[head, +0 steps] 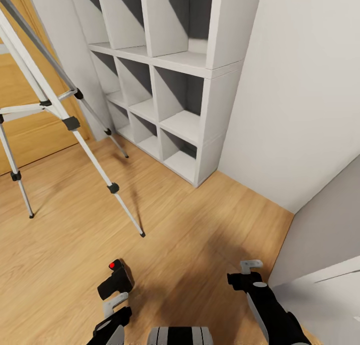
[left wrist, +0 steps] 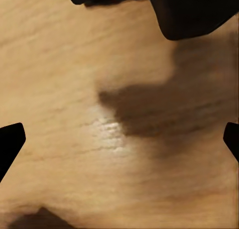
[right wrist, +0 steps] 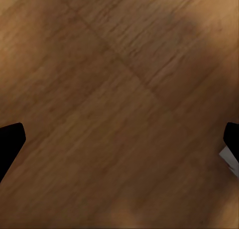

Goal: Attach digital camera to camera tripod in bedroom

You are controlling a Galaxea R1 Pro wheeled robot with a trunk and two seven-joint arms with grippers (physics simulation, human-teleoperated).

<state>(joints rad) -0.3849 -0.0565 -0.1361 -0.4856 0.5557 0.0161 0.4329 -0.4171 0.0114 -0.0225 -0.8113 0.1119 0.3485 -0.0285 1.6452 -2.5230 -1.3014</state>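
The digital camera (head: pixel 115 281) lay on the wood floor (head: pixel 190 235), at twelve o'clock of the released left pincer (head: pixel 119 309). Right pincer (head: pixel 246 272) released, empty. Camera tripod (head: pixel 60 115) stood at ten o'clock.

The tripod (head: pixel 55 120) is standing on the floor (head: pixel 190 235) left of the shelf (head: pixel 170 85); the camera (head: pixel 115 281) is lying nearer, just beyond the left gripper (head: pixel 114 310)
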